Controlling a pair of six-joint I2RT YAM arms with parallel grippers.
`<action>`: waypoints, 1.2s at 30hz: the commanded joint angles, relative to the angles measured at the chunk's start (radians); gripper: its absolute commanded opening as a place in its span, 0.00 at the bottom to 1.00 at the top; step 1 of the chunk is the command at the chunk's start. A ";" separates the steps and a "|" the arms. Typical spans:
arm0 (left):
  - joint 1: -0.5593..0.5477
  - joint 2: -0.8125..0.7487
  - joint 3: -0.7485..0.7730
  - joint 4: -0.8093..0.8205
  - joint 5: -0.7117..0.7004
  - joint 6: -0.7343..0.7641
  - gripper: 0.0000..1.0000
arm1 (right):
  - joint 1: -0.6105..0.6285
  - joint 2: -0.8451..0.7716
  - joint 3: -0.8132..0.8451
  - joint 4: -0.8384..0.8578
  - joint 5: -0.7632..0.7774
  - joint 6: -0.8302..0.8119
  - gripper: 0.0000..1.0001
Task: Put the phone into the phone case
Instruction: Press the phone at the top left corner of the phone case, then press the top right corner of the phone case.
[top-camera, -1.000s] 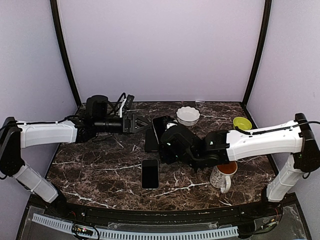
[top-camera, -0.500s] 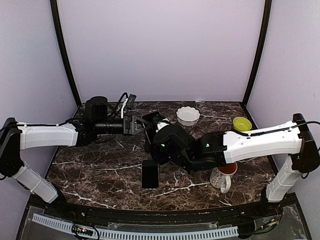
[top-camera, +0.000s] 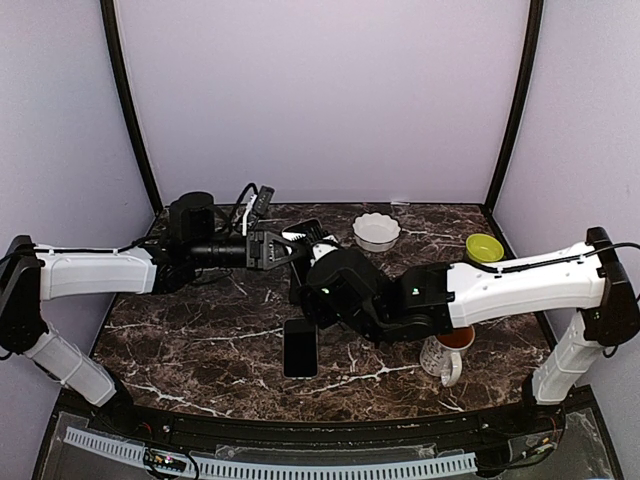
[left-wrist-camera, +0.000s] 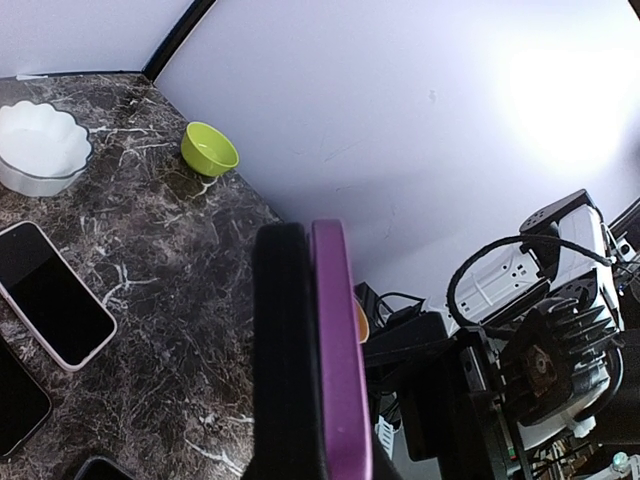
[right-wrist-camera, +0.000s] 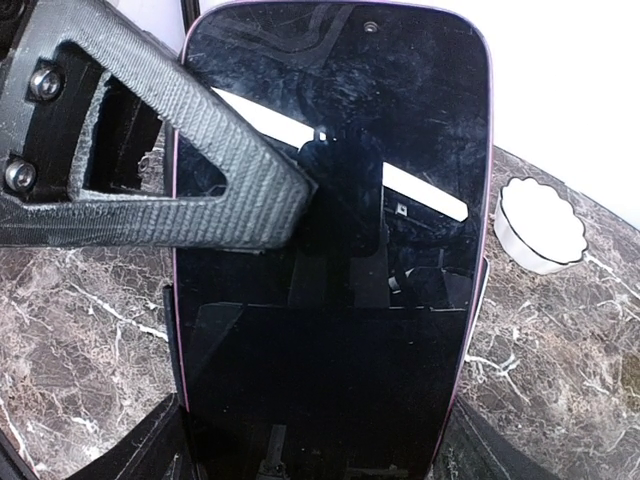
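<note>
Right wrist alone shows right hand (top-camera: 318, 255) clamping phone (right-wrist-camera: 330, 250), left hand (top-camera: 288, 247) finger (right-wrist-camera: 200, 170) across it (closure unclear)

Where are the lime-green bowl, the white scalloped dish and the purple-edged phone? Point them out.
lime-green bowl (left-wrist-camera: 210, 149), left wrist view, inner hollow.
white scalloped dish (top-camera: 377, 230), top external view, its middle.
purple-edged phone (right-wrist-camera: 345, 310), right wrist view, glass screen.

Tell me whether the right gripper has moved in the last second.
Yes. The right gripper, holding the phone, moved left, away from the white bowl, toward the left gripper.
</note>
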 joint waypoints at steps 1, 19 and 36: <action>-0.012 -0.018 -0.013 0.069 0.099 0.017 0.00 | 0.005 -0.050 0.004 0.084 -0.001 -0.027 0.42; -0.164 -0.214 -0.080 0.008 0.240 0.496 0.00 | -0.095 -0.452 -0.273 0.220 -0.947 -0.244 0.90; -0.222 -0.275 -0.058 -0.188 0.138 0.726 0.00 | -0.101 -0.368 -0.154 0.235 -0.974 -0.265 0.11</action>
